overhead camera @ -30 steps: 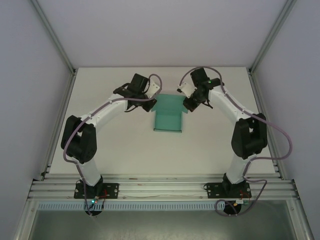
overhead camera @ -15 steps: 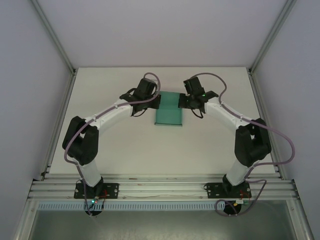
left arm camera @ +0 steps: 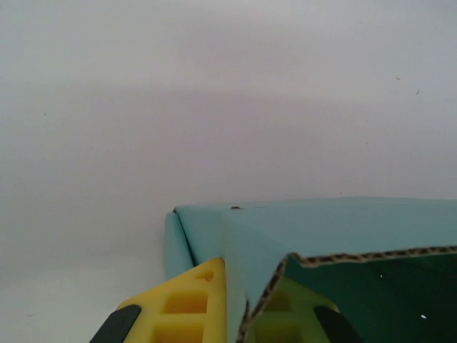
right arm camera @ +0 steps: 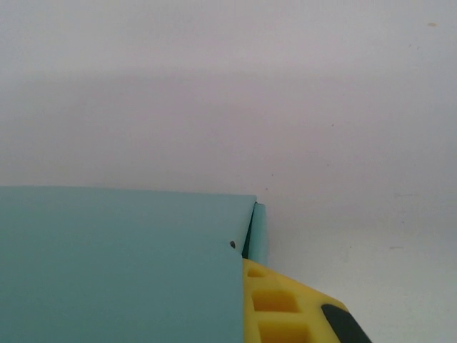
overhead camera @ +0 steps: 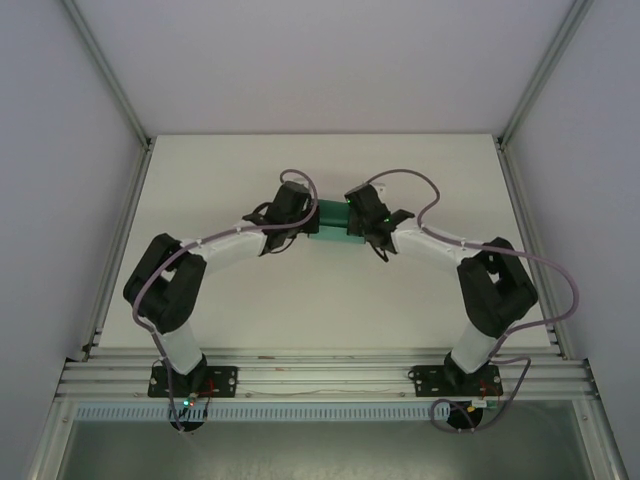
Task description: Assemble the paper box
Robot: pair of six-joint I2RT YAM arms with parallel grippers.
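The teal-green paper box [overhead camera: 332,221] is seen just above the centre of the overhead frame, held between the two arms over the white tabletop [overhead camera: 250,300]. The left arm [overhead camera: 215,240] is bent in from the lower left and the right arm [overhead camera: 440,243] from the lower right, so that their wrists meet at opposite ends of the box. Whether the box is resting on the tabletop or raised off it cannot be told.

In the left wrist view, the left jaws are shown clamped on a wall of the paper box [left arm camera: 321,229]. The thin card is pinched between two yellow fingers [left arm camera: 187,306] at the bottom edge of the frame. A corrugated cut edge [left arm camera: 371,256] is exposed at lower right, with the darker green inside of the box below it. A narrow side flap [left arm camera: 175,246] is folded down at the box's left corner.

In the right wrist view, a flat teal panel of the paper box [right arm camera: 121,264] takes up the lower left of the frame. The right jaws are closed at its edge. One yellow finger [right arm camera: 278,304] is pressed against the card at bottom centre, while the other is hidden behind the panel. A narrow flap [right arm camera: 258,232] is turned down at the panel's right corner.

Purple-grey cables [overhead camera: 400,178] are looped above both wrists in the overhead frame.
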